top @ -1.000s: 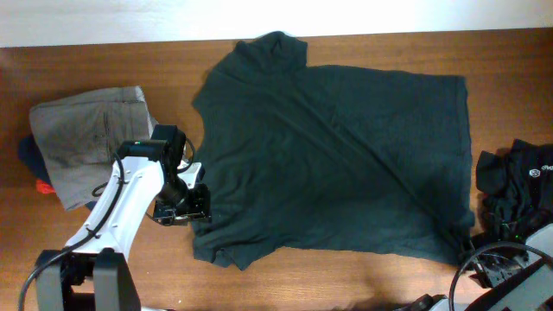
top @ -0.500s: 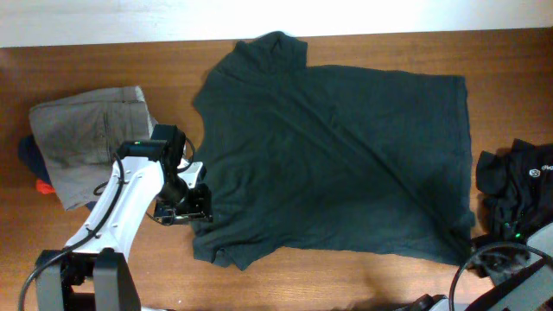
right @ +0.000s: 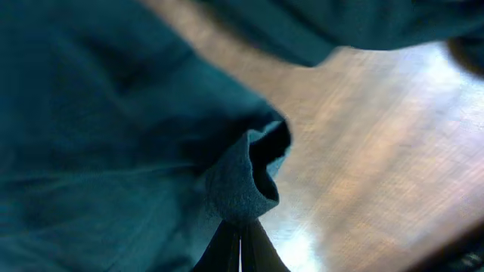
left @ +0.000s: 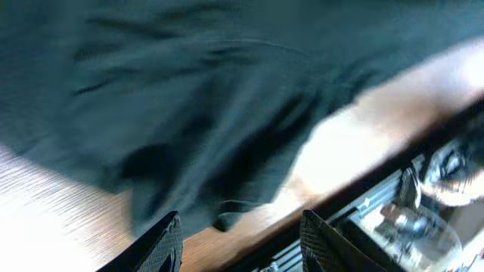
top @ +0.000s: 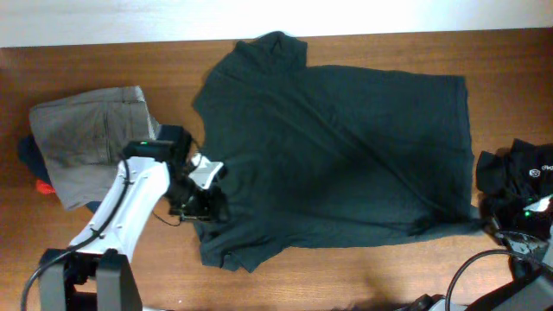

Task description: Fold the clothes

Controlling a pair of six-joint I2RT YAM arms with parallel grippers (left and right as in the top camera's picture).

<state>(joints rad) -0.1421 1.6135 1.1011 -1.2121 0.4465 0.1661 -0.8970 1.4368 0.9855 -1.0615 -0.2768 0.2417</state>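
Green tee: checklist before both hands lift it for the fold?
1. Right hand shut on the tee corner: ok, fabric pinched between its fingertips.
2. Left hand clamped on the hem: not ok, fingers apart, hem loose below them.
3. Tee spread out: ok, a few creases.
4. Grey pile apart from the tee: ok.
5. Black clothes apart from the tee's right edge: cannot tell, they lie very close.

Brown wood table (top: 104,65): dark green T-shirt (top: 346,164) spread flat mid-table, folded khaki garment (top: 82,138) near left edge, crumpled black garment (top: 518,177) at right edge.
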